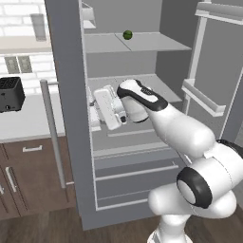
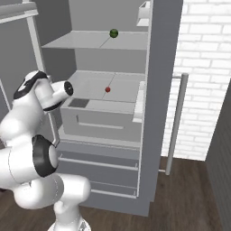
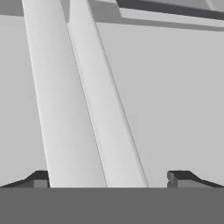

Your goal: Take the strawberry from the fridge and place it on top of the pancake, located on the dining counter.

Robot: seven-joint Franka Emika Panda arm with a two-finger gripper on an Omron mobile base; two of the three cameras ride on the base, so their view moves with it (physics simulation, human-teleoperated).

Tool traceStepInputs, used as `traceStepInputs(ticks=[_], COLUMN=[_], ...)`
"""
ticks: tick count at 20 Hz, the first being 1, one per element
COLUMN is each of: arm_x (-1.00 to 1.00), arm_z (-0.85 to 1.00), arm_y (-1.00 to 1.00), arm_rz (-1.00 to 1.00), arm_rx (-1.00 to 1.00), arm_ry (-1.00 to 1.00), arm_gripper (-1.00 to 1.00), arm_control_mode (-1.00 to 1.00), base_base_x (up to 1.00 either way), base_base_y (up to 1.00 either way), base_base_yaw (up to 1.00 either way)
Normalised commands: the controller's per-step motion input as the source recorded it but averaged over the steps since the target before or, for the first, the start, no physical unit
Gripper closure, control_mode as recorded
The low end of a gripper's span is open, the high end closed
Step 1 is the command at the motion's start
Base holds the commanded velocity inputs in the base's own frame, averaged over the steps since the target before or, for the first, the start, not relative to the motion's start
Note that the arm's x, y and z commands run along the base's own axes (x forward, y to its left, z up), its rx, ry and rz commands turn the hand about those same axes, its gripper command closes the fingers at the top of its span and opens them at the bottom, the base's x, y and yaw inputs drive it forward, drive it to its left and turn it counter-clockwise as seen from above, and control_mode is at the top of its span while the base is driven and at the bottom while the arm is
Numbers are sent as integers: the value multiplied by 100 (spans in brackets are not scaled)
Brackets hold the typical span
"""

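The fridge (image 1: pixel 66 95) stands with both doors open. On its middle shelf lies the strawberry (image 2: pixel 107 89), tiny and red; in the left base view my arm hides it. My gripper (image 1: pixel 93 114) is inside the fridge at that shelf's height, turned toward the inner face of the left door. In the hand view the gripper (image 3: pixel 109 180) is open, its fingertips (image 3: pixel 39 179) far apart with nothing held, and pale slanted bars of the fridge run close in front. The pancake and the dining counter are out of view.
A small green round fruit (image 1: pixel 127 34) sits on the upper shelf. A pale drawer (image 2: pixel 99 119) lies under the middle shelf. The open right door (image 1: pixel 209 99) carries a bin. A black toaster (image 1: pixel 10 94) stands on the dark-cabinet counter (image 1: pixel 28 123) to the left.
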Motion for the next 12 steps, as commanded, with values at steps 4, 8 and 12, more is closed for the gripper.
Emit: traceStepInputs(ticks=[4,8,12], arm_x=[-1,0,0], arm_z=[0,12,18], arm_y=[-2,-40,-63], arm_rz=[0,0,-3], arm_rx=[0,0,0], arm_ry=[0,0,0], arm_gripper=[-100,-100,-100], arm_control_mode=[-100,-100,-100], base_base_x=[0,0,0], base_base_y=[0,0,0], base_base_yaw=[0,0,0])
